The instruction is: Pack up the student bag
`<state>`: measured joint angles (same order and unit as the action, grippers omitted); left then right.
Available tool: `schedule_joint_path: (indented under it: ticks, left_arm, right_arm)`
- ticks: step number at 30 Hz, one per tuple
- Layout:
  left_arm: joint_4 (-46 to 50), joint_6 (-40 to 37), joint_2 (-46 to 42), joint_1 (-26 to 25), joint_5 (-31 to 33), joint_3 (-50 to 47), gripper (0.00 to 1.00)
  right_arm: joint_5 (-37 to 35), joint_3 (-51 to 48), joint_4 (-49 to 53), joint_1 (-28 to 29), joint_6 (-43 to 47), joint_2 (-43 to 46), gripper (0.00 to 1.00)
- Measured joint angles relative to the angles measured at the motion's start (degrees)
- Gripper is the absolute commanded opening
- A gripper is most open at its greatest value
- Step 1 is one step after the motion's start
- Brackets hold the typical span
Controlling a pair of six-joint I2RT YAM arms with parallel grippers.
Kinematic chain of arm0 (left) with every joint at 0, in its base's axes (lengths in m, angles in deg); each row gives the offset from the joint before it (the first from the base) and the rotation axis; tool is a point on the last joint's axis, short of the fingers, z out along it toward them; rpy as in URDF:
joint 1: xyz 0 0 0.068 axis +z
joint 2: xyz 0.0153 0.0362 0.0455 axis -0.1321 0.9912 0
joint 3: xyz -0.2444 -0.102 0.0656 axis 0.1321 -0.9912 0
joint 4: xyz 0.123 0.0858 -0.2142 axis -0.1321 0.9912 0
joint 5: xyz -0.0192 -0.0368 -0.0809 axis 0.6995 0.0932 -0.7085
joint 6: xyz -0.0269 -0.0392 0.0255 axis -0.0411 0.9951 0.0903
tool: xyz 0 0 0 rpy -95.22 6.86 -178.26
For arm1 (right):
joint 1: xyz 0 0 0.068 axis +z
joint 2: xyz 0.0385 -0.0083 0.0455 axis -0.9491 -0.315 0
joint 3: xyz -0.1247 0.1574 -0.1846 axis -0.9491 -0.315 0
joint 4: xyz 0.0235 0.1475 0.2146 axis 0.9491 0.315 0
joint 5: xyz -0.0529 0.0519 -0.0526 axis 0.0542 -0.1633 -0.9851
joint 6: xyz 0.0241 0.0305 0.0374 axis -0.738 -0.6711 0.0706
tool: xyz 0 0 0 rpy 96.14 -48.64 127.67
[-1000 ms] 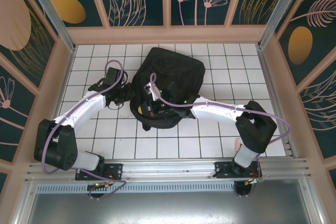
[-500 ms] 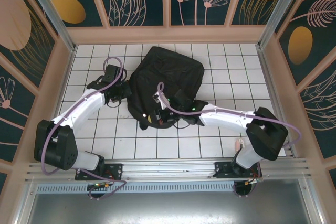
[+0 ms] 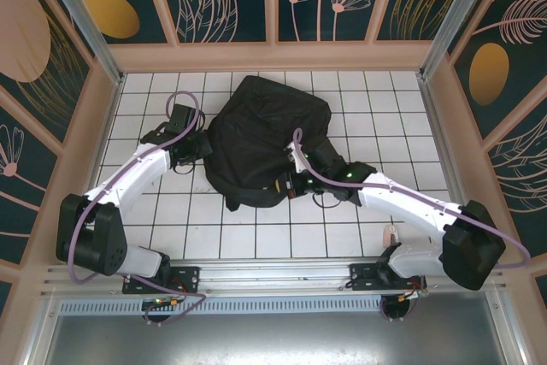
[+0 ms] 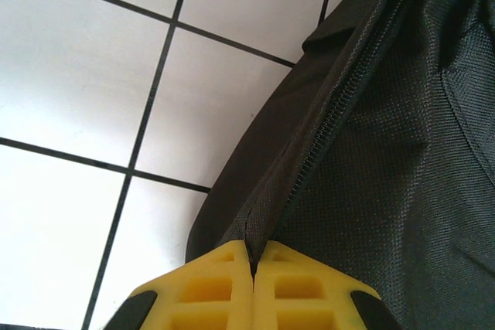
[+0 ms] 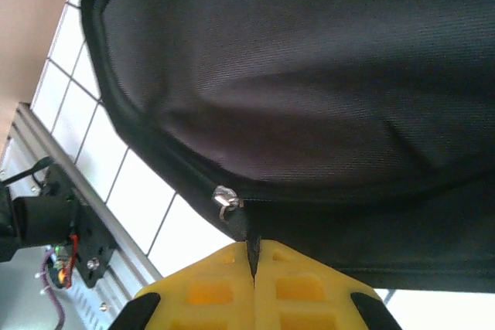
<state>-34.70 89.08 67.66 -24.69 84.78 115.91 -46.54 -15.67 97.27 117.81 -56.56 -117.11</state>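
Note:
The student bag (image 3: 269,138), a big black backpack, lies in the middle of the white tiled table. My left gripper (image 3: 198,147) is at its left edge. In the left wrist view the yellow fingers (image 4: 209,291) are shut on a fold of the bag's fabric (image 4: 402,152) beside the zipper teeth (image 4: 340,106). My right gripper (image 3: 286,184) is at the bag's near edge. In the right wrist view it (image 5: 254,249) pinches the black pull tab hanging from the silver zipper slider (image 5: 226,199), under the bag's body (image 5: 309,90).
Wooden side walls (image 3: 102,117) and a back wall enclose the tiled table (image 3: 385,108). An aluminium rail (image 3: 273,275) with both arm bases runs along the near edge. A short strap end sticks out at the bag's near left corner.
My right gripper has travelled to the right along the bag's near edge with the pull tab in it, and its arm has swung out right. The left gripper has barely moved.

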Motion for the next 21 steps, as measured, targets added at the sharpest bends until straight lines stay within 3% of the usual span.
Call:
schedule_joint_path:
  ticks: [8, 14, 19, 21]
  left_arm:
    - [0.0, -0.2, 1.2, 0.0, 1.0, 1.9, 0.0]
    - [0.2, -0.4, 6.5, 0.0, 0.9, 7.0, 0.0]
    - [0.7, -1.0, 17.0, 0.3, -0.3, 17.9, 0.01]
    - [1.6, -1.6, 21.6, -0.2, -0.3, 23.3, 0.08]
  right_arm:
    - [-6.2, 0.0, 3.7, -2.1, 0.5, 0.9, 0.0]
    - [-4.2, 0.0, 2.4, -3.3, 0.4, 2.0, 0.0]
    - [-2.6, 3.3, 0.2, 2.8, 0.0, -3.5, 0.0]
    - [-2.8, 6.3, -0.3, 5.4, -0.2, -7.0, 0.0]
